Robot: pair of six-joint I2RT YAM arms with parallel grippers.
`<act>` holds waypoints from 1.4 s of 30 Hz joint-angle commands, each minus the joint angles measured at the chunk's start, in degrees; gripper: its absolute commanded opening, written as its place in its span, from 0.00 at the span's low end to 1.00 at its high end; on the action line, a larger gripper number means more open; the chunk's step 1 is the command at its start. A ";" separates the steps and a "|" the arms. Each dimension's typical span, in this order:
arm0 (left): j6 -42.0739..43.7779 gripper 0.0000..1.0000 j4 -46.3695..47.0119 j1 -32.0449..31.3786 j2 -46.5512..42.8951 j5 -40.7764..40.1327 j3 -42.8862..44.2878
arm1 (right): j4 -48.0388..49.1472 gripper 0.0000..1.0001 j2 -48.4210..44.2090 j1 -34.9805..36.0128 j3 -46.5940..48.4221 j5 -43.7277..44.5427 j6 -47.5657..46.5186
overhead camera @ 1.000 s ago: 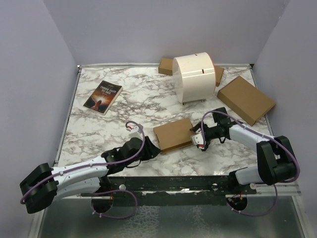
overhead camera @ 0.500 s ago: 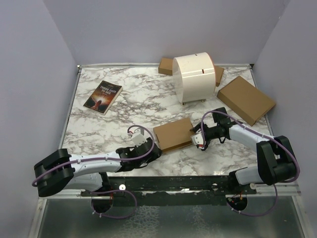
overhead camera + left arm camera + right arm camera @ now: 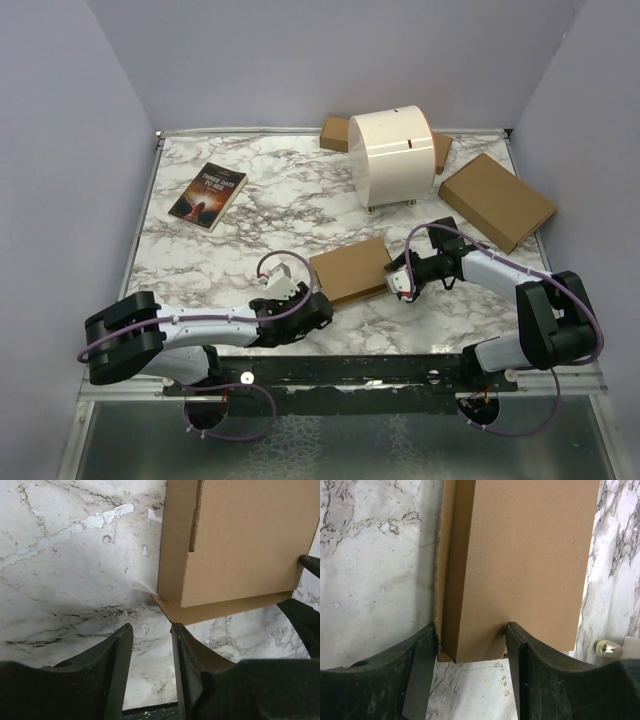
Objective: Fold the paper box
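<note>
Arm, left: stretched low along the near edge of the table [image 3: 270, 215], elbow out left, wrist reaching right. Fingers of the left claw [image 3: 152, 630] stand narrowly apart with nothing between them. They point at the near-left corner of the box [image 3: 350, 270], close but not touching.

The box lies flat and closed in the near middle of the table, between the two claws. A thin flap edge pokes out under its near side.

The right arm bends in from the right, forearm low, wrist at the box's right end. There the right claw [image 3: 471, 627] straddles one corner, one finger against the side wall and the other over the top face. Pinching or only around it: cannot tell.

The table is white marble with grey veins. Book [image 3: 208, 195] far left, white drum [image 3: 392, 155] far middle, carton [image 3: 497, 200] far right. Plain lilac walls [image 3: 300, 60] on three sides.
</note>
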 commanded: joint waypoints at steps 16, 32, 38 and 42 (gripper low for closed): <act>-7.89 0.36 -11.06 -3.46 9.02 -8.44 10.30 | -2.15 0.54 0.86 0.16 0.14 -0.94 -0.18; -7.21 0.34 -8.14 -3.46 10.39 -9.59 10.18 | -2.34 0.54 1.12 0.16 0.18 -1.02 -0.38; -7.13 0.29 -7.76 -3.46 11.81 -9.16 10.13 | -2.52 0.53 1.02 0.16 0.29 -1.19 -0.44; -6.57 0.24 -6.96 -3.46 12.62 -8.50 9.94 | -2.65 0.53 1.16 0.16 0.25 -1.25 -0.47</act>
